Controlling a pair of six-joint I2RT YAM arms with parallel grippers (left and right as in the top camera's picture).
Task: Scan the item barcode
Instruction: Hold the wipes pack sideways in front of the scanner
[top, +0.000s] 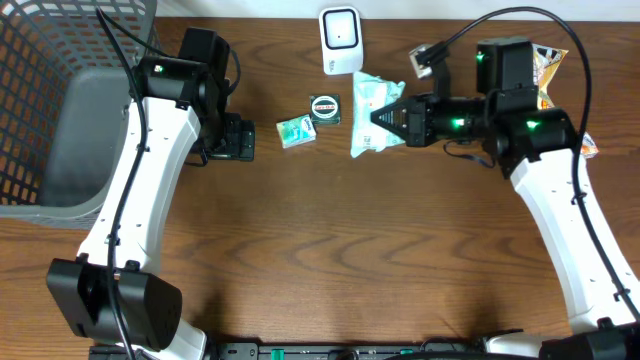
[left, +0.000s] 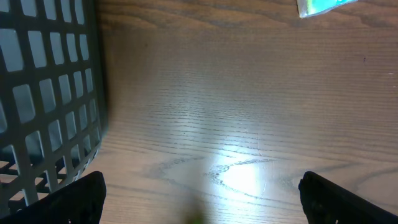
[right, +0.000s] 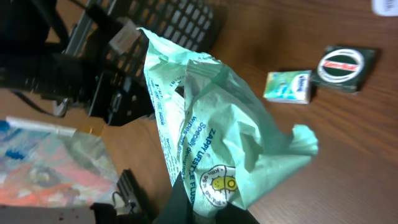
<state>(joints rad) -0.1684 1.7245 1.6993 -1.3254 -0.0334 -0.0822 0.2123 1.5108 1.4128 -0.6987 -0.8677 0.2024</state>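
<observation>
The green bag (right: 214, 118) read "ZAPPY LIFESTYLE"; its smaller print was blurred. The label on the tin (right: 345, 65) was unreadable.

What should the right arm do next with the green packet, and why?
Probably carry the green packet toward the white scanner, barcode side facing it. The right gripper is shut on the packet, and the scanner stands close by, beyond it.

A wooden table (top: 330, 250) of brown, wavy grain is seen in every view. A patch of reflected light (left: 242, 177) is cast on the wood just ahead of the left fingers (left: 74, 199) — between them — and a dark mesh basket (left: 43, 93) is set to their left.
</observation>
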